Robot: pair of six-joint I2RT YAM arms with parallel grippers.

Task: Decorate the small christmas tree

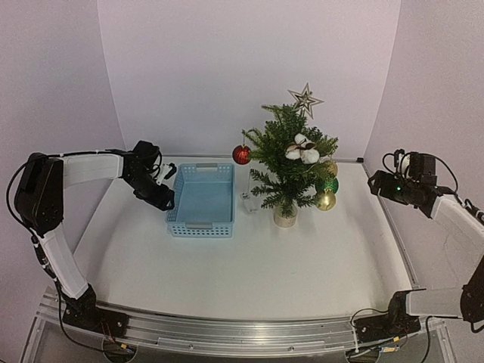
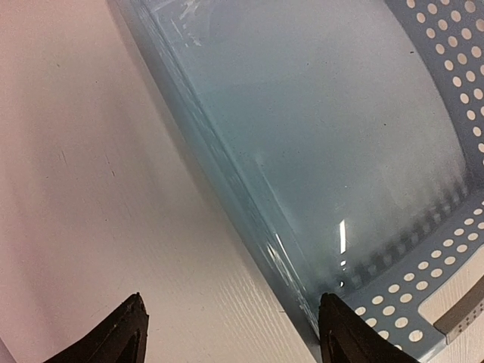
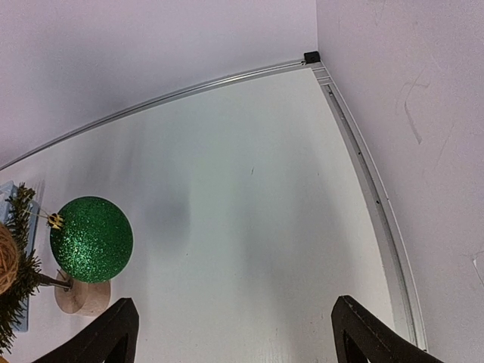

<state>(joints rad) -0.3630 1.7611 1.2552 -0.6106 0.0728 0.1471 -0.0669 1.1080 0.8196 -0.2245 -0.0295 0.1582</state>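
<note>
The small christmas tree (image 1: 291,162) stands upright on its round wooden base (image 1: 285,218), towards the back of the table (image 1: 249,280). It is already dressed: a star (image 1: 305,99) at the tip, a white cotton flower (image 1: 303,150) near the top, a red bauble (image 1: 241,155) on its left side, and a green bauble (image 1: 327,184) and a gold bauble (image 1: 325,200) on its right. A small clear object (image 1: 248,203) sits just left of the base; I cannot tell what it is. Left of that is the blue basket (image 1: 201,198), in which I see no ornament.

To my eye the danger is the tree's narrow footing. The right gripper (image 1: 376,184) hangs to the right of the tree at bauble height, and a careless sweep inward could knock the green bauble loose or tip the tree. The left gripper (image 1: 166,193) is on the side of the basket away from the tree, angled down, with the basket's wall running between its fingers. Closing there would pinch the wall, and dragging the basket could shove the clear object into the base.

Both grippers are spread wide and hold nothing. The left arm reaches in from its shoulder with the forearm level. The right arm is bent, its wrist turned towards the tree.
</note>
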